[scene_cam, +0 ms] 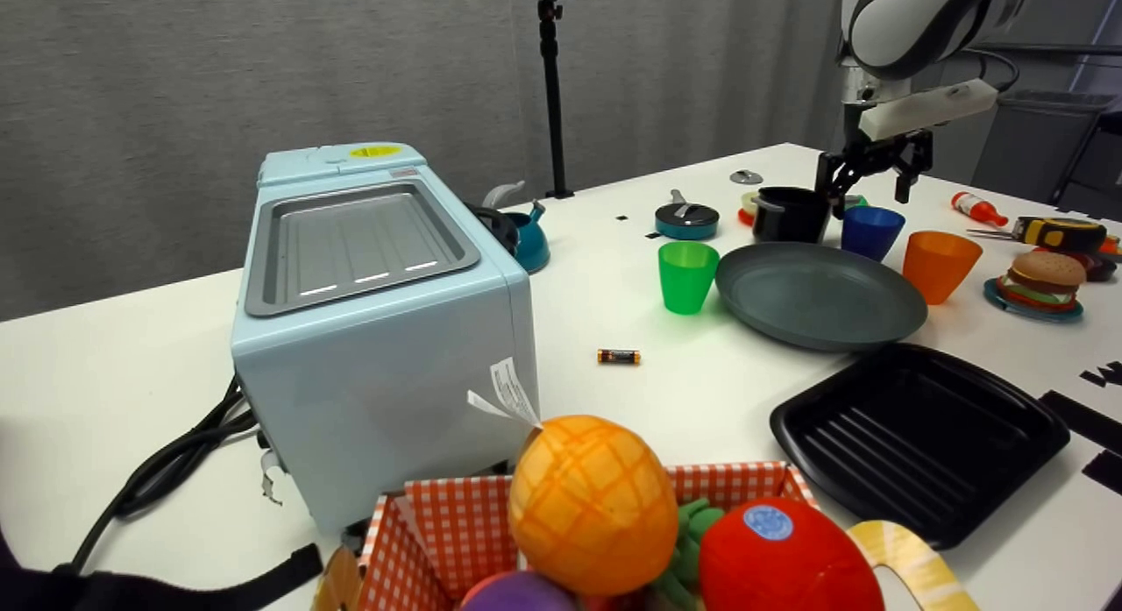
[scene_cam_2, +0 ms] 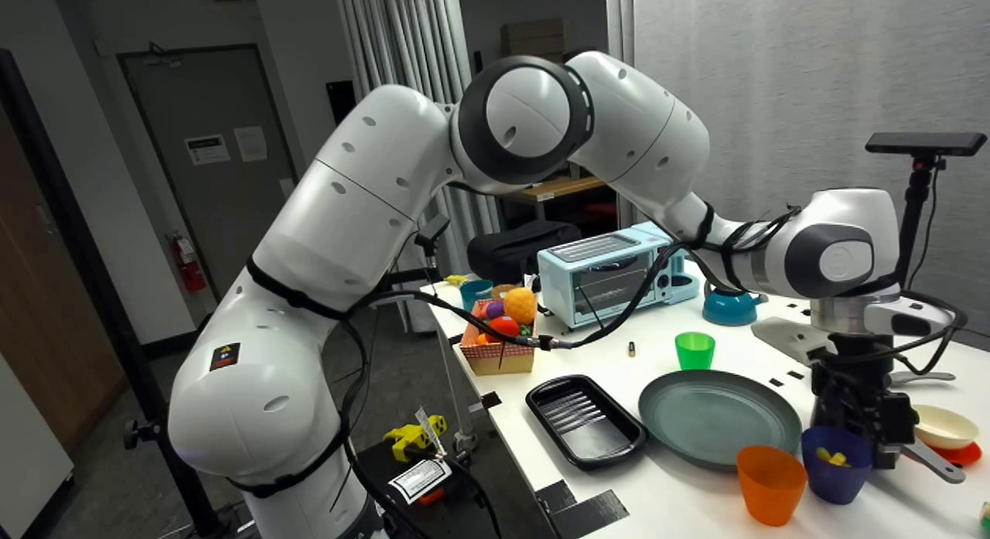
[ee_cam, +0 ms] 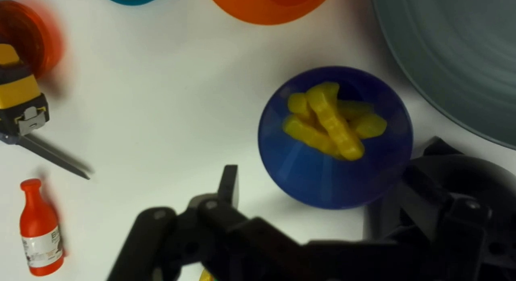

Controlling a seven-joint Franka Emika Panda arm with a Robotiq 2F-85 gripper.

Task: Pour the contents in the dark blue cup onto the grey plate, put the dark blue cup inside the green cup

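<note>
No step looks finished. The small dark blue plastic cup (ee_cam: 308,174) stands upright on the white bench (ee_cam: 161,132), just beside the large round dark grey plate (scene_cam: 820,295), and the small yellow stick-like pieces (ee_cam: 336,125) lie inside it; the plate is bare. The black pincer (scene_cam: 870,199) is spread, grasping nothing, close by the cup. Grasping, pouring and nesting into the tapered bright green plastic cup (scene_cam: 686,280) seem to remain.

A busy white table (scene_cam: 701,401) carries the grey plate (scene_cam: 820,295); green cup (scene_cam: 687,278), dark blue cup (scene_cam: 872,232), orange cup (scene_cam: 940,267) all upright near it; black tray (scene_cam: 920,436) alongside; and there, a battery (scene_cam: 619,357)!
</note>
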